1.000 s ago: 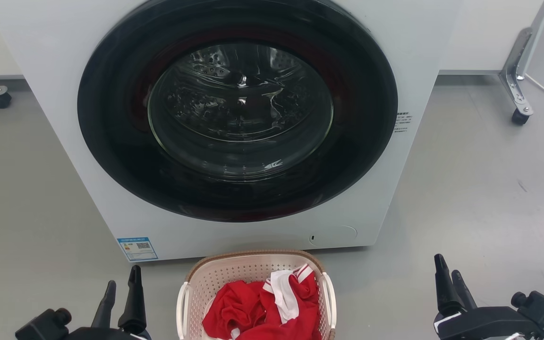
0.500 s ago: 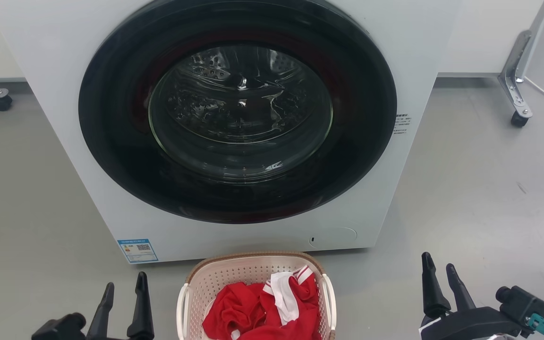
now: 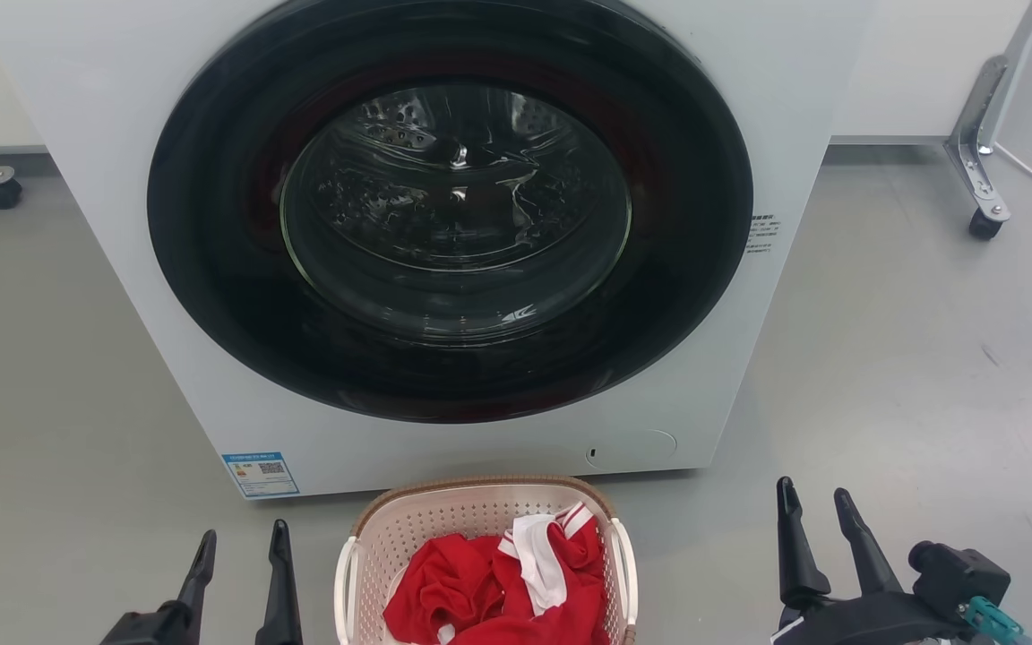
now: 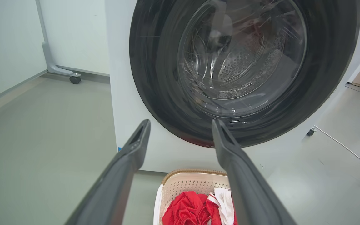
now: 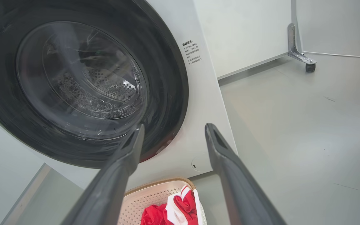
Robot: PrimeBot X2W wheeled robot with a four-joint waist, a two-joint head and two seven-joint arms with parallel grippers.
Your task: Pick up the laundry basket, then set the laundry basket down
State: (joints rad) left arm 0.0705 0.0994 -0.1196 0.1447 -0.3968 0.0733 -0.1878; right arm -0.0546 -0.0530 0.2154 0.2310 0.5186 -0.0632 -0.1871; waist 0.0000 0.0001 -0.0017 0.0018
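On the far left of the head view, a small black wheel [image 3: 1, 191] is seen on the grey floor [image 3: 910, 358]. At the bottom left, the left gripper [image 3: 244, 530] is seen. Its two dark fingers are spread apart and pointed up, and nothing is held between them. In the left wrist view the same wide gap is seen between the fingers [image 4: 130, 156].

A small blue sticker [image 3: 261, 472] is stuck on the low left corner of the washing machine [image 3: 104, 134]. The machine is white, and its big round door [image 3: 455, 210] is shut. Shiny glass is set in a wide black ring.

The laundry basket [image 3: 444, 528] is placed on the floor just in front of the machine, under the door. It is found between the two grippers and is touched by neither. A strip of bare floor is seen on each side of it. It is cream, with small holes, a brown rim and a white handle on each side. A red shirt [image 3: 471, 591] with white stripes is bunched up inside it.

At the bottom right, the right gripper [image 3: 812, 489] is seen, farther from the basket than the left one. Its fingers are spread apart too and nothing is held. On the far right, a metal leg [image 3: 973, 152] with a black wheel is seen.
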